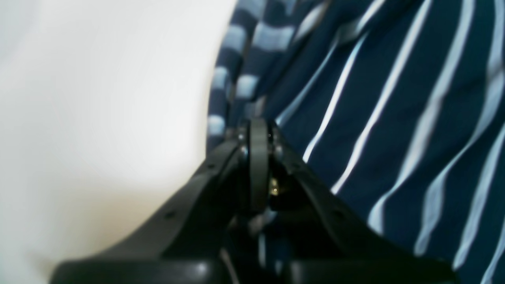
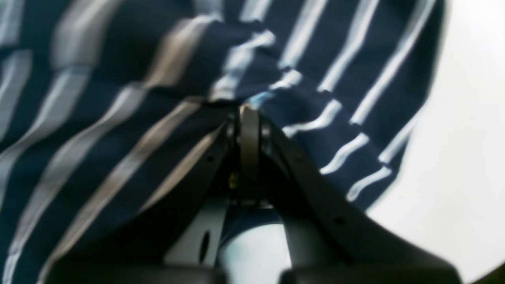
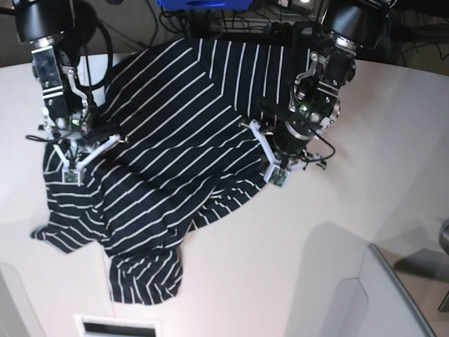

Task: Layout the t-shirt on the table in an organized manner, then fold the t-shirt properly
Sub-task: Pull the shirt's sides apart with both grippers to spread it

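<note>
The dark navy t-shirt (image 3: 175,140) with thin white stripes lies rumpled and slanted on the white table (image 3: 302,274), one sleeve trailing toward the near edge. My left gripper (image 3: 266,146) sits at the shirt's right edge, shut on a fold of the t-shirt (image 1: 355,98); in the left wrist view the left gripper (image 1: 258,130) has its jaws pressed together at the fabric's border. My right gripper (image 3: 75,149) is at the shirt's left side. Seen from the right wrist, the right gripper (image 2: 248,112) is shut on a bunched ridge of the t-shirt (image 2: 118,118).
Cables and a blue box (image 3: 200,3) crowd the table's far edge. A grey raised panel (image 3: 400,288) stands at the near right, and a white slot (image 3: 116,326) sits at the near edge. Bare table (image 1: 98,118) lies beside the shirt.
</note>
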